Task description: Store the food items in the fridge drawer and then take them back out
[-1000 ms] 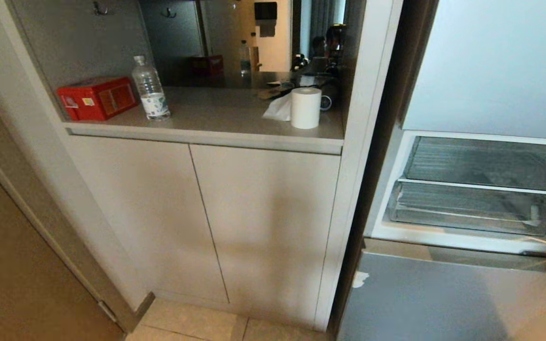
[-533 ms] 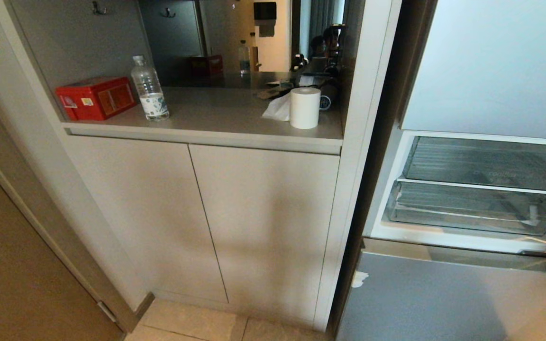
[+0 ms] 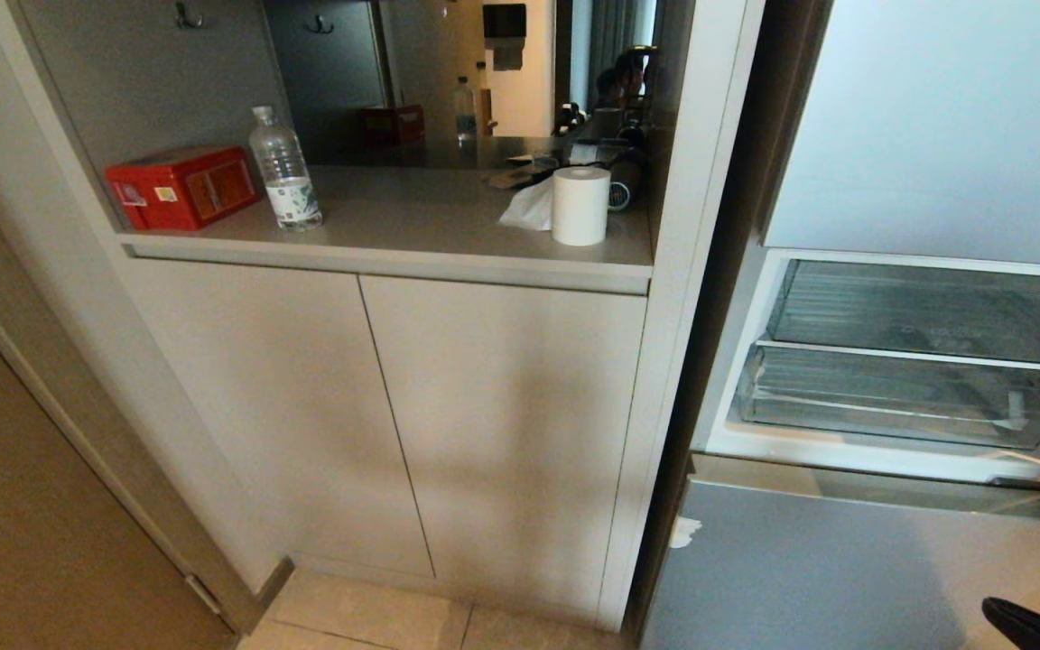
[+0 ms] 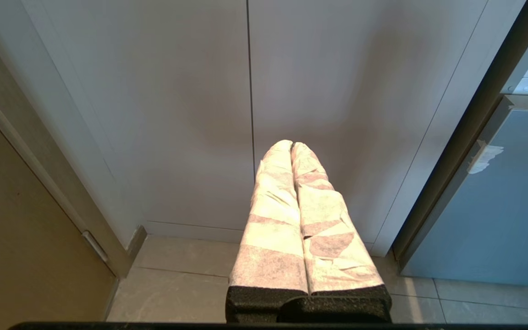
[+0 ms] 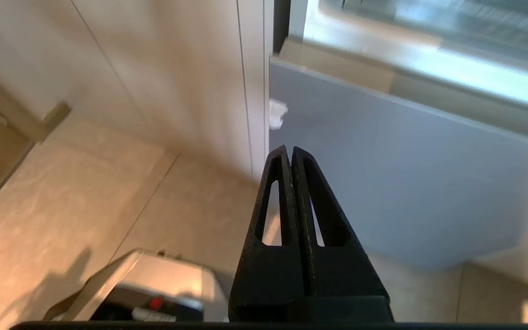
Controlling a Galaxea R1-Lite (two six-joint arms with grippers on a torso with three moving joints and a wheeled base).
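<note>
Kitchen alcove: grey counter (image 3: 412, 221) over two cabinet doors (image 3: 394, 415), fridge (image 3: 935, 126) to the right of the counter with its middle compartment open. Fridge drawer (image 3: 899, 397) sits inside that opening, below one glass shelf (image 3: 926, 311); clear, ribbed bottom, nothing red visible in it. No food items visible in any view.

Diff vs a second ago: a dark arm tip (image 3: 1035, 625) has come into the head view's lower corner, in front of the fridge's lower door panel (image 3: 845, 569). Everything on the counter is unchanged.

Counts on the counter: one red box (image 3: 184, 187), one water bottle (image 3: 283, 170) just right of the box, one paper roll (image 3: 581, 205) near the fridge-side end, one crumpled tissue (image 3: 529, 209) touching the roll.

Right gripper (image 5: 290, 151): fingers clenched together, holding nothing, pointing at the seam between the cabinet and the lower fridge panel. Left gripper (image 4: 290, 145): taped fingers pressed together, empty, facing the cabinet doors.
</note>
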